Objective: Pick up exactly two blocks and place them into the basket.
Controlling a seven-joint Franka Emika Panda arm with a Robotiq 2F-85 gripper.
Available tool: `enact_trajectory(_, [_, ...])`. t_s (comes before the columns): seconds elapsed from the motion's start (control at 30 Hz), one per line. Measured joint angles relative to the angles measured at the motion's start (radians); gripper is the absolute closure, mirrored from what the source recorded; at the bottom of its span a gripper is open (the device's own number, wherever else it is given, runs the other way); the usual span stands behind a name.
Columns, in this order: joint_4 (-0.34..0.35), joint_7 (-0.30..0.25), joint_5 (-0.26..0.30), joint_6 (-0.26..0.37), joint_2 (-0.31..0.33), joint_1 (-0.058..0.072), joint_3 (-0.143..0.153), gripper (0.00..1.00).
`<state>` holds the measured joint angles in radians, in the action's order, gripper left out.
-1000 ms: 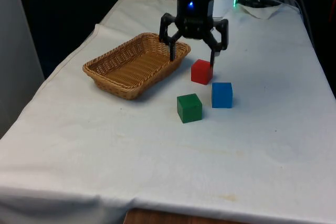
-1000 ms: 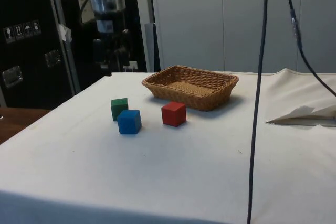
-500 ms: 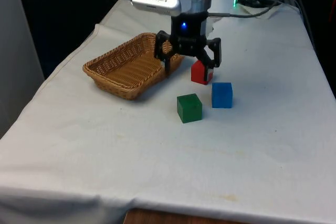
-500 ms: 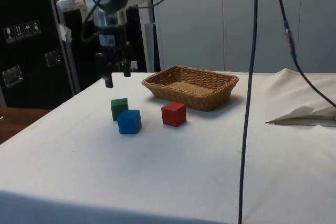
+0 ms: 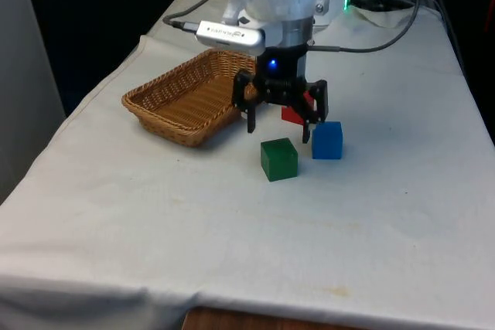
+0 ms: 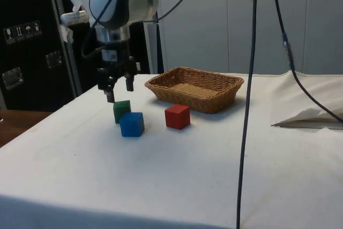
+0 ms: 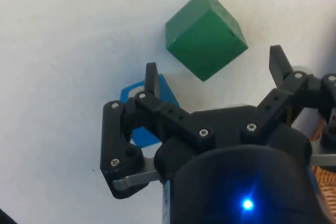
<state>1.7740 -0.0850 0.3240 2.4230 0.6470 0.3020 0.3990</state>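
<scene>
Green block (image 5: pixel 278 158) sits centre frame with the blue block (image 5: pixel 327 140) just beside and the red block (image 5: pixel 293 113) behind, as the wide-open gripper (image 5: pixel 278 130) hovers close enough that a skewed descent could knock a neighbour, the wicker basket (image 5: pixel 166 106) upper left.

We see our gripper (image 7: pixel 214 72) with fingers spread above the white cloth (image 7: pixel 68 30). The green block (image 7: pixel 205 34) lies ahead at twelve o'clock; the blue block (image 7: pixel 152 111), partly hidden, seems apart from it.
</scene>
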Motion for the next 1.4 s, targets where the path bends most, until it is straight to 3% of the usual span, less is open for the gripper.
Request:
enact_trajectory(0.6, [-0.003, 0.002, 0.028, 0.038, 0.058, 0.0, -0.004, 0.0])
enact_trajectory(1.03, [-0.017, -0.022, 0.106, 0.054, 0.087, -0.001, -0.007, 0.0])
enact_trajectory(1.4, [-0.019, -0.022, 0.109, 0.055, 0.091, 0.0, -0.007, 0.0])
